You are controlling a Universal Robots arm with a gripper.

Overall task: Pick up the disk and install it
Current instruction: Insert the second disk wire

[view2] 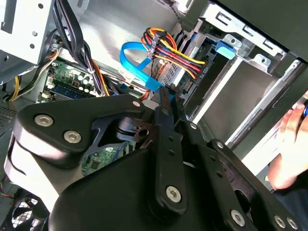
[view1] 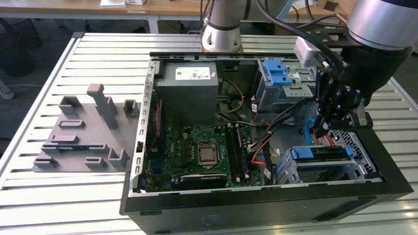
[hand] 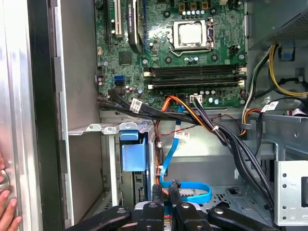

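The disk (view1: 320, 153) lies in the drive cage at the near corner of the open computer case, on the exterior view's right, with its blue bracket facing up. Its blue tab (hand: 133, 155) shows in the first wrist view, and in the second wrist view the disk (view2: 193, 72) has coloured cables plugged into its end. My gripper (view1: 319, 130) hangs inside the case just above and behind the cage, apart from the disk. Its fingers (hand: 157, 193) stand close together with something held, most likely the blue data cable. The cable's loop lies right by the gripper (view2: 164, 92).
The case (view1: 261, 203) stands on a slatted table. Inside it are the motherboard (view1: 196, 149), a grey metal box (view1: 186, 93) and a second blue-bracketed bay (view1: 277, 73). A grey slotted tray (view1: 85, 134) lies on the exterior view's left. A person's hand (view2: 288, 144) rests at the case edge.
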